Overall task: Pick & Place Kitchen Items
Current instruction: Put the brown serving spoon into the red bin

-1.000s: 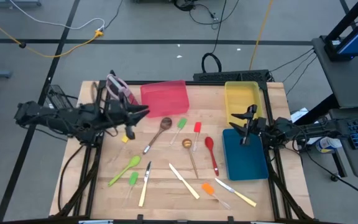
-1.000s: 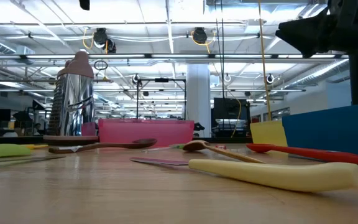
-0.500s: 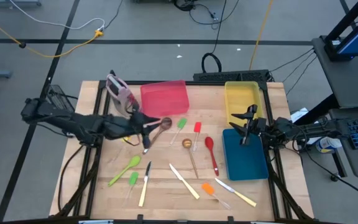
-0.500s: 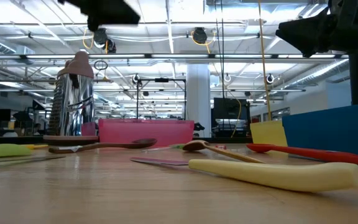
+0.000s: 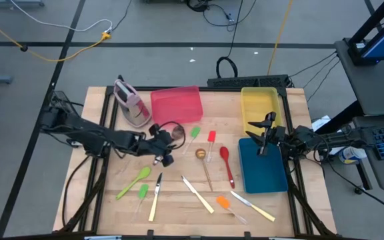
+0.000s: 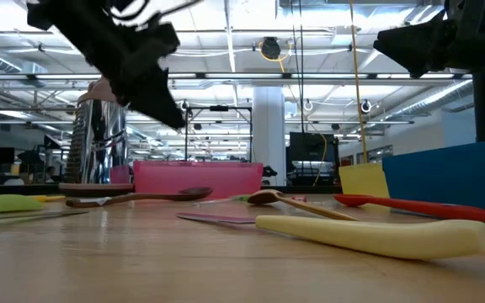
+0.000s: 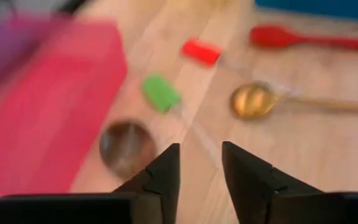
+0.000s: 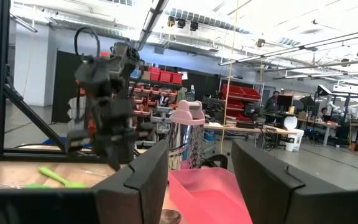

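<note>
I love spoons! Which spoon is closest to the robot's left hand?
The dark brown wooden spoon by the red tray; the left hand hovers right over it.

Grey floor point(image 5: 145, 60), white pillar point(image 6: 269, 135), ceiling lights point(image 6: 269, 48).

Two dark, cable-draped jointed arms

The left gripper point(image 5: 167, 148) has swung over the dark wooden spoon point(image 5: 177, 133).
</note>
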You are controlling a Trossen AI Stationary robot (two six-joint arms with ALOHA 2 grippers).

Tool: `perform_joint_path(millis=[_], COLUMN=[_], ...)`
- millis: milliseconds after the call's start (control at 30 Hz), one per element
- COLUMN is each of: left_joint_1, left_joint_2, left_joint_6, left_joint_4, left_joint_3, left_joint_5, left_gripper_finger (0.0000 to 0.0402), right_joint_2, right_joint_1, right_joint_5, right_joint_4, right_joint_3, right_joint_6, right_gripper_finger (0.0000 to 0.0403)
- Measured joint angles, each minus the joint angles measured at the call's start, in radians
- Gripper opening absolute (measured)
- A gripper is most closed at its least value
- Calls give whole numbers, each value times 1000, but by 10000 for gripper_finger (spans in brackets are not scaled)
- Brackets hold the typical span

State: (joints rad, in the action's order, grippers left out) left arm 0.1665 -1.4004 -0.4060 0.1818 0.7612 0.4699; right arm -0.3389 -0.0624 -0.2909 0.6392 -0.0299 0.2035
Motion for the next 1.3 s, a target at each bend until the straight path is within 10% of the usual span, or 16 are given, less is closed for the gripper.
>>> perform_joint_path(millis=[733, 1300], left_joint_1=[-74, -70], left_joint_2=[-326, -321], left_joint_6=[-411, -420], left_joint_4=[31, -4], left_joint_3=[3, 0], left_joint_5=[-10, -15], left_gripper_finger=[184, 24], right_joint_2=[-1, -3], right_joint_1=[0, 0], right_joint_5=[0, 1], right_joint_4=[-24, -54], right_joint_3=[0, 0], right_joint_6=[-1, -1], right_gripper_finger=[169, 169])
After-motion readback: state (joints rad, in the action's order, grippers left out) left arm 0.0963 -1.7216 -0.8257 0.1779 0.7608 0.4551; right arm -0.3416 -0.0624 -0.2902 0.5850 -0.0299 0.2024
